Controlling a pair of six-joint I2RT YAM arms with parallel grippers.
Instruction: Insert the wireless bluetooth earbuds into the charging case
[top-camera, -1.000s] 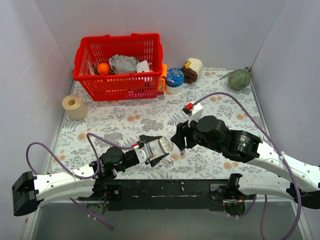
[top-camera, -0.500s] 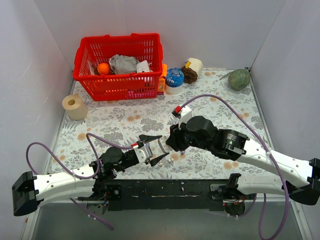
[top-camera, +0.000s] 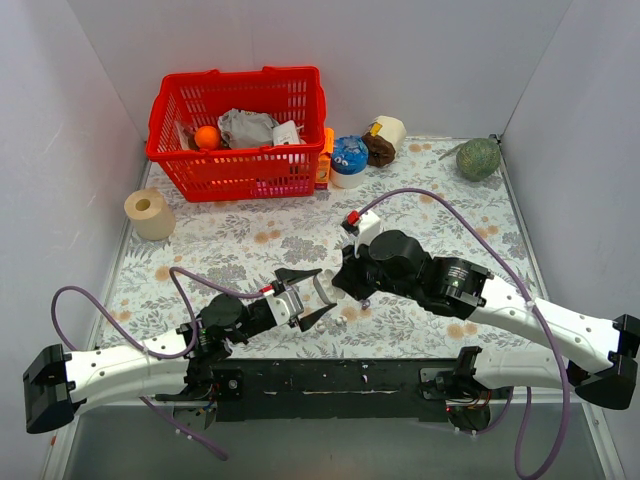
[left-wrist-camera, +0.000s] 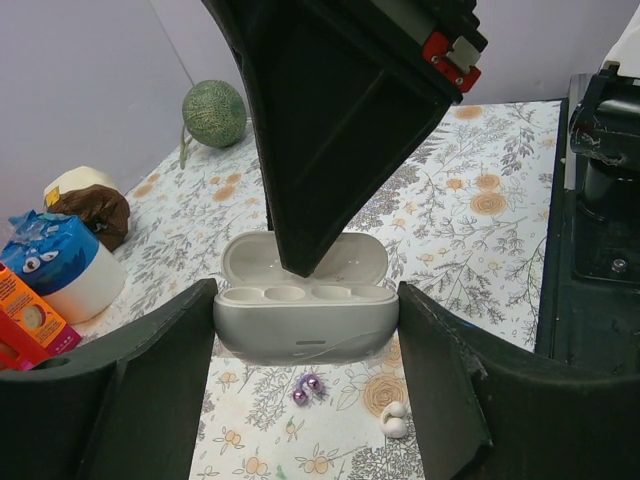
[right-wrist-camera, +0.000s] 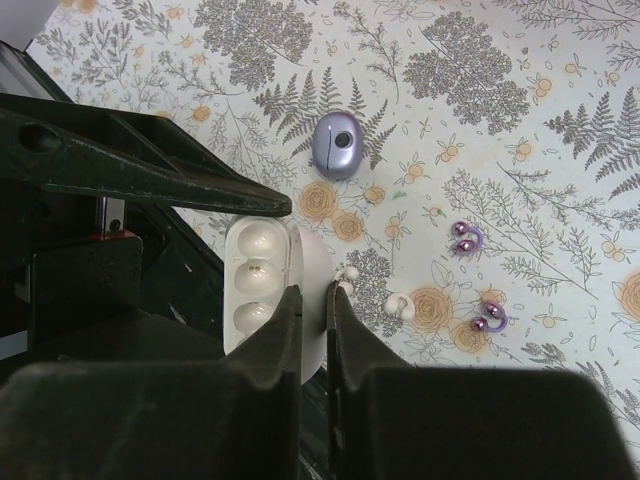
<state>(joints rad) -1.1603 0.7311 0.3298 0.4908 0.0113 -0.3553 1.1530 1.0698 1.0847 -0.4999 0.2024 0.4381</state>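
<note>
Two purple earbuds (right-wrist-camera: 466, 238) (right-wrist-camera: 488, 317) lie on the floral table; one shows below the held case in the left wrist view (left-wrist-camera: 306, 388). The small lavender charging case (right-wrist-camera: 338, 145) lies closed on the table, apart from both grippers. My left gripper (top-camera: 326, 291) (left-wrist-camera: 305, 300) is shut on a larger whitish case (left-wrist-camera: 305, 325) (right-wrist-camera: 255, 280) and holds it above the table with its lid open and its cavities empty. My right gripper (right-wrist-camera: 314, 292) (top-camera: 345, 285) reaches down from above and is shut on that case's raised lid (right-wrist-camera: 318, 270).
Two white earbuds (right-wrist-camera: 398, 303) (right-wrist-camera: 346, 280) lie by the held case. At the back stand a red basket (top-camera: 240, 130), a blue cup (top-camera: 349, 160), a paper roll (top-camera: 150, 213) and a green ball (top-camera: 478, 158). The black base rail (top-camera: 340, 378) runs along the near edge.
My right arm has moved left to the held case and its jaws have shut on the lid. The left gripper and case have stayed put.
</note>
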